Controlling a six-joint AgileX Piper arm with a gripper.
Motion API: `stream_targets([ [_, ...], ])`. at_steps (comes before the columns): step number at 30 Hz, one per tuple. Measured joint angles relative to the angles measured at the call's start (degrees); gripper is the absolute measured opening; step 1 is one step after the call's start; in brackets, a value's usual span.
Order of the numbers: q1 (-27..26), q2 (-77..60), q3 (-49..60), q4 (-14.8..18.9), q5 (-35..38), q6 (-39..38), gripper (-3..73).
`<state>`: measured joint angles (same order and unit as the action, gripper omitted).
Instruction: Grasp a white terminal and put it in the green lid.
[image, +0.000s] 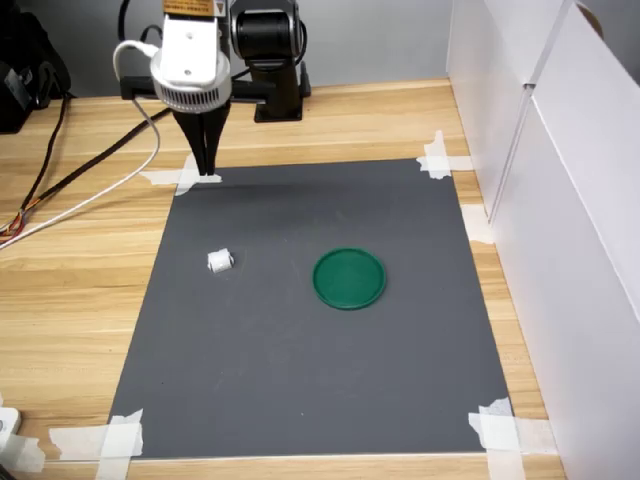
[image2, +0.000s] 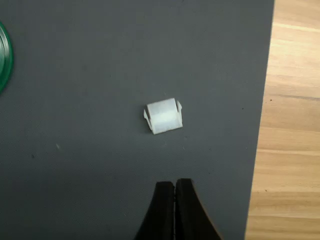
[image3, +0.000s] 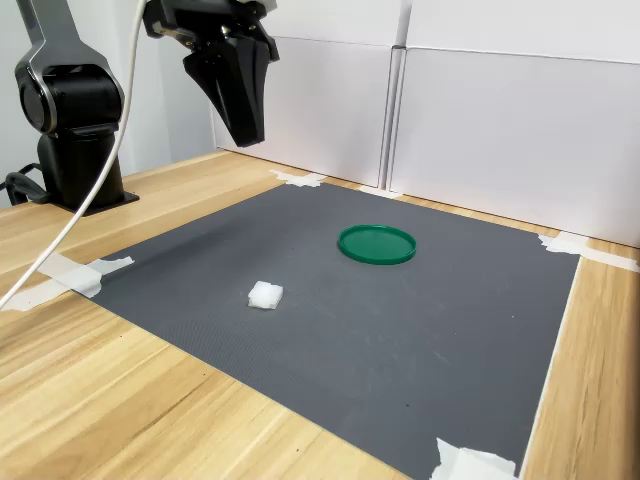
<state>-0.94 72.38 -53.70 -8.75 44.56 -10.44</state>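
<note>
A small white terminal (image: 220, 262) (image3: 265, 294) (image2: 164, 116) lies on the dark grey mat, left of the green lid (image: 349, 277) in the first exterior view. The round green lid (image3: 376, 244) rests flat near the mat's middle; only its edge (image2: 4, 56) shows in the wrist view. My gripper (image: 206, 165) (image3: 246, 138) (image2: 174, 186) hangs well above the mat near its far left corner in the first exterior view, black fingers pressed together, nothing between them. The terminal lies just ahead of the fingertips in the wrist view.
The grey mat (image: 320, 380) is taped at its corners to a wooden table (image: 70, 290). White panels (image: 560, 200) wall off the first exterior view's right. The arm's black base (image3: 75, 120) and cables (image: 60, 200) sit behind and left of the mat.
</note>
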Motion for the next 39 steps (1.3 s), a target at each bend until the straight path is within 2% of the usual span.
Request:
stream_targets([
  [9,0.0,1.8,-0.6,0.5,1.6,-10.8,-2.1],
  [13,0.0,2.3,-0.7,4.2,1.8,-16.0,-2.1],
  [16,0.0,3.9,-0.9,5.6,2.2,-18.3,-2.1],
  [20,0.0,7.5,-1.2,5.5,2.1,-19.1,-2.1],
  [25,0.0,9.8,-1.2,3.9,1.1,-20.4,-2.1],
  [27,0.0,10.2,-1.3,3.6,0.7,-23.5,-2.1],
  [31,0.0,11.2,-2.0,4.4,-0.2,-34.4,-1.4],
  [35,-1.3,12.4,-4.8,8.8,1.2,-40.5,4.4],
  [37,-2.4,13.2,-6.3,10.5,2.4,-41.3,11.4],
  [39,-3.0,14.0,-7.3,10.9,3.2,-41.3,21.6],
])
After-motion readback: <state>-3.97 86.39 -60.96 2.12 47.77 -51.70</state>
